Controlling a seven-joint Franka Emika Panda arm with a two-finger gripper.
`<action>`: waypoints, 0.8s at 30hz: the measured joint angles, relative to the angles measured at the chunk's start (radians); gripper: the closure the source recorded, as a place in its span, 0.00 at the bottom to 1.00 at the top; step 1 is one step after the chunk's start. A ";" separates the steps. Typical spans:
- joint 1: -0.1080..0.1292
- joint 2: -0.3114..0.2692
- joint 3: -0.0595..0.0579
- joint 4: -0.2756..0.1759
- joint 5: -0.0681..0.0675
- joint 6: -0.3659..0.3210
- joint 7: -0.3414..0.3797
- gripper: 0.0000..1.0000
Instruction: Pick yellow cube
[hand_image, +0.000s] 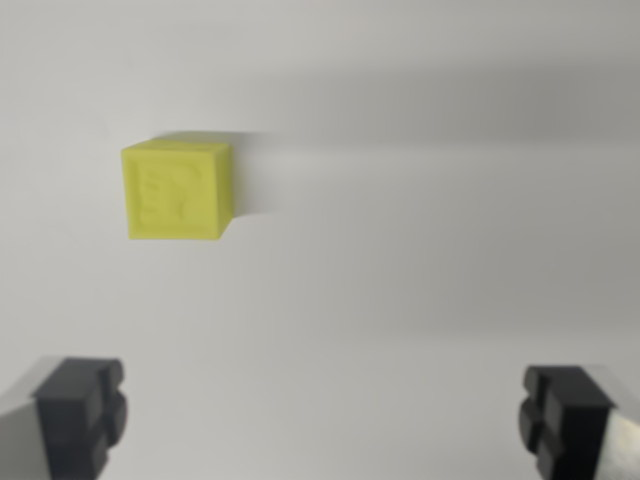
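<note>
A yellow cube (178, 190) with an embossed face rests on a plain white surface, in the upper left of the wrist view. My gripper (322, 415) is open, its two dark fingertips (82, 410) at the bottom corners of the view, wide apart. Nothing lies between them. The cube sits beyond the fingers and toward the wrist view's left, roughly in line with the left fingertip, apart from both.
The white surface (420, 260) fills the whole view. A soft grey shadow band (450, 110) runs across the top right, starting beside the cube.
</note>
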 joint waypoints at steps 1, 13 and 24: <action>0.002 0.004 0.000 -0.002 0.000 0.005 0.002 0.00; 0.025 0.052 0.000 -0.019 0.001 0.069 0.021 0.00; 0.046 0.102 0.000 -0.028 0.002 0.126 0.038 0.00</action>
